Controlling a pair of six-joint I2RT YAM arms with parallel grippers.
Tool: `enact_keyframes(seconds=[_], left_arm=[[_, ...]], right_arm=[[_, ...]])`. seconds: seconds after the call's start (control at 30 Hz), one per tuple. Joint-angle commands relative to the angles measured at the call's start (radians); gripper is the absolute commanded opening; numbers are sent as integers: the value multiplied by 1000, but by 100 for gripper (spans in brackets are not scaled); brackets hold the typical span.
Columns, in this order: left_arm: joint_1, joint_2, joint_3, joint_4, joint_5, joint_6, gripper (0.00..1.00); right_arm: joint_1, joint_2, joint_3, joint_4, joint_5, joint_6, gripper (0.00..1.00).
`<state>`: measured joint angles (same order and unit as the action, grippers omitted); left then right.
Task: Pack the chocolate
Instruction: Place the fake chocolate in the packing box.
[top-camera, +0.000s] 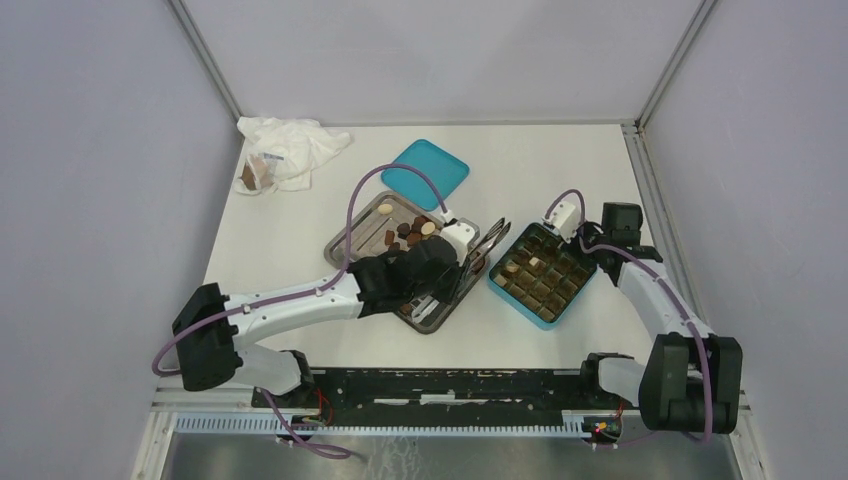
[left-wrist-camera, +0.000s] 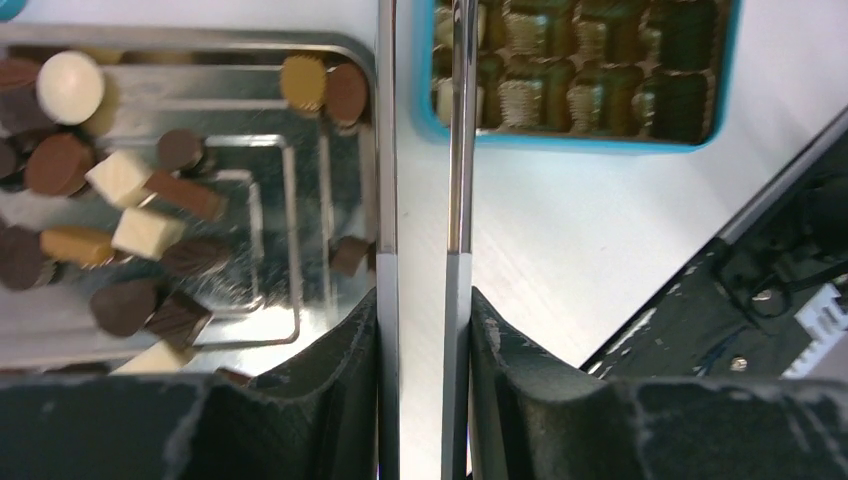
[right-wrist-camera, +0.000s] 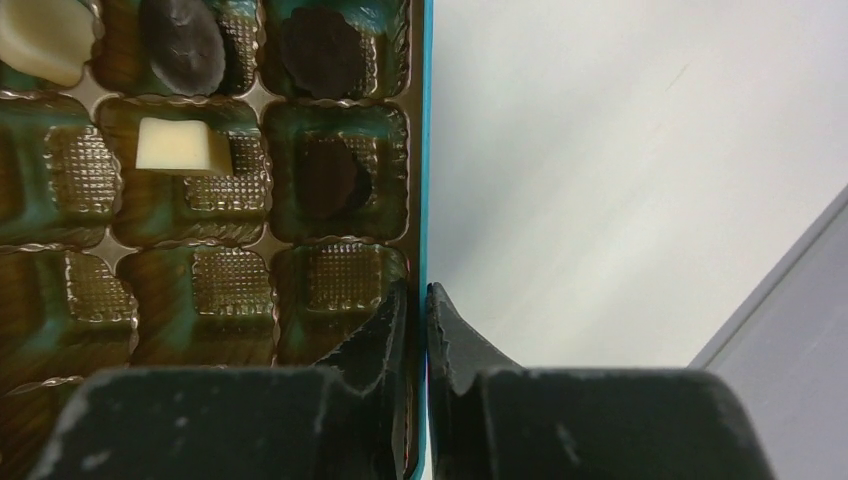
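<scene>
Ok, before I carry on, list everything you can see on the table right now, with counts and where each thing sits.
loose chocolate: more than a dozen, dark, brown, caramel and white, in the steel tray
packed chocolate: at least five, white and dark, one per cell in the teal box
steel tray: one, silver, mid-table, left of the box
teal box: one, teal with brown dividers, right of the tray, most cells in view empty
teal lid: one, teal, behind the tray
white bag: one, crumpled, with a brown lump, far left corner
tongs: one pair, metal, between tray and box
left tool: one, black, closed on the tongs
right tool: one, black, pinching the box's wall
</scene>
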<state>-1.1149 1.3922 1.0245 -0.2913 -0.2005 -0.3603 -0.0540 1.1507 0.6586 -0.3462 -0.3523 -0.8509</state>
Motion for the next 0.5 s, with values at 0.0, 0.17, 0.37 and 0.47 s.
enact_keyframes(seconds=[0.0,0.17,0.37,0.47], left_arm=[[-4,-79,-45,-93,-126,-26,38],[-2,-107,-49,-212,-184,-54,39],[18,-91,-15,-351,-201,-102,40],[57,-92,-23,-377,-181,-106,40]], right_arm=[[5,62,51,26,88,24,12],[5,109,61,24,121,37,17],[5,146,72,13,134,48,26],[4,149,75,10,135,51,31]])
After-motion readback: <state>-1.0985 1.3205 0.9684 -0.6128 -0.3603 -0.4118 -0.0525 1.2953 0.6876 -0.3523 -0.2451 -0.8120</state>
